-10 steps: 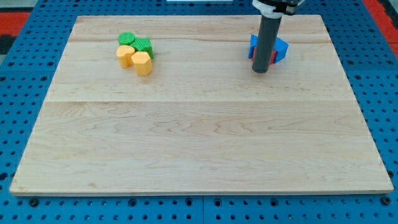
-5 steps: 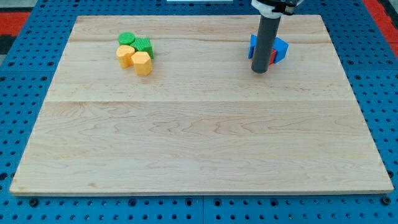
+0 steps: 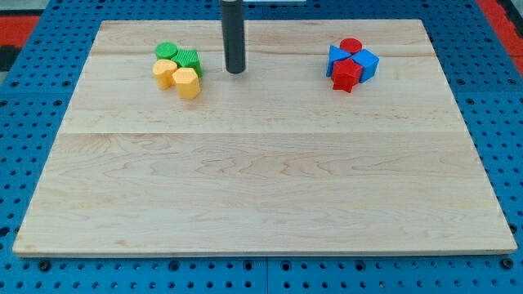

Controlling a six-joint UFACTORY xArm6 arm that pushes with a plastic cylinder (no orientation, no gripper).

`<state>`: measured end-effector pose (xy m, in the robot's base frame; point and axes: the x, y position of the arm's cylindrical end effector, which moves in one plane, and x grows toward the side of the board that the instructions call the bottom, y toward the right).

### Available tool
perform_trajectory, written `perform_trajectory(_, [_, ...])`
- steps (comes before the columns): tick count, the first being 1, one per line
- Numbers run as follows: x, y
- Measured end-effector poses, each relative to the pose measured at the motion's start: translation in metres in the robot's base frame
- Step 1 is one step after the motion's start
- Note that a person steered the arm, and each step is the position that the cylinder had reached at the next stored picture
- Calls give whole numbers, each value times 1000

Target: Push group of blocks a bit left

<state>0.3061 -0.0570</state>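
A cluster of two green blocks [image 3: 178, 55] and two yellow blocks [image 3: 178, 77] sits at the upper left of the wooden board [image 3: 261, 163]. A second cluster at the upper right holds a red cylinder [image 3: 350, 46], a red star-shaped block [image 3: 346, 74] and blue blocks [image 3: 367, 62]. My tip [image 3: 235, 70] stands on the board just right of the green and yellow cluster, a small gap away from it. It is far left of the red and blue cluster.
The board lies on a blue pegboard [image 3: 33, 98] that frames it on all sides. A red area [image 3: 507, 20] shows at the view's top right corner.
My tip has moved from in front of the red and blue cluster far to the left, to just right of the green and yellow cluster. No block has moved.
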Motion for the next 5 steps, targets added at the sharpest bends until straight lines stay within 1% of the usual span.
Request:
perform_trajectory(1, [0, -41])
perform_trajectory(2, [0, -60])
perform_trajectory(3, [0, -62])
perform_trajectory(4, [1, -51])
perform_trajectory(5, [36, -23])
